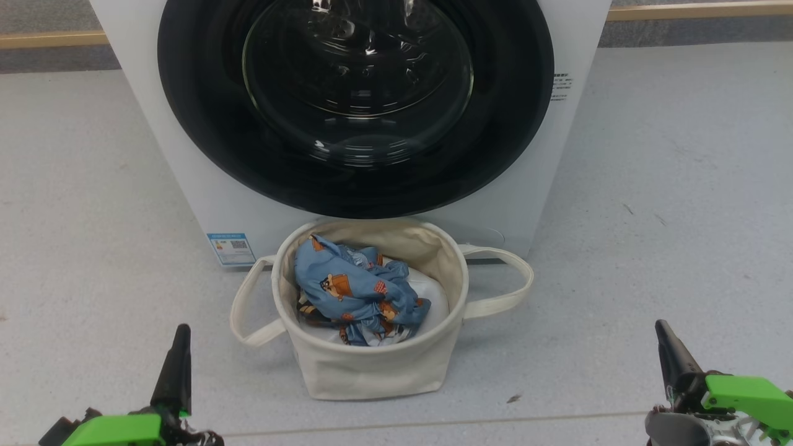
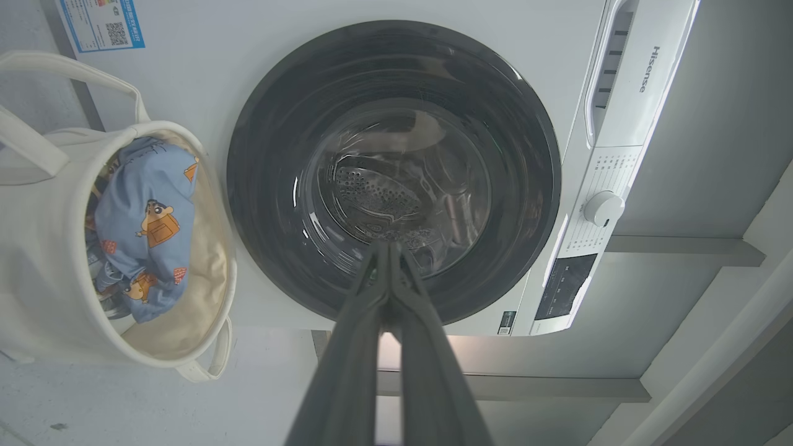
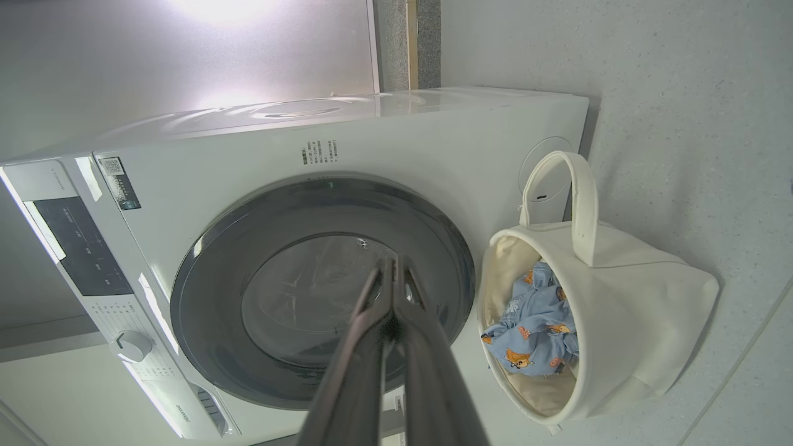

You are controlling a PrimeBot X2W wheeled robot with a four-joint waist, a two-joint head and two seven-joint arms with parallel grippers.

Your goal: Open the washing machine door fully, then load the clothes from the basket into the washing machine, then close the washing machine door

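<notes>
The washing machine [image 2: 186, 74] reads Hisense; left tool [image 2: 388, 249] and right tool [image 3: 394, 265] are closed, empty.

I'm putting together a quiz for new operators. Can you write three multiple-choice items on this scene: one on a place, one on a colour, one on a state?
1. Where is the basket relative to the washing machine?
A. on top of it
B. on the floor in front of it
C. behind it

2. What is the main colour of the clothes?
A. red
B. light blue
C. black

3. What state is the door in?
A. shut
B. wide open
C. removed

Answers:
1 B: the basket stands on the grey floor just below the door.
2 B: the fabric is light blue with orange-brown figures.
3 A: the door lies flush against the machine's front.
</notes>
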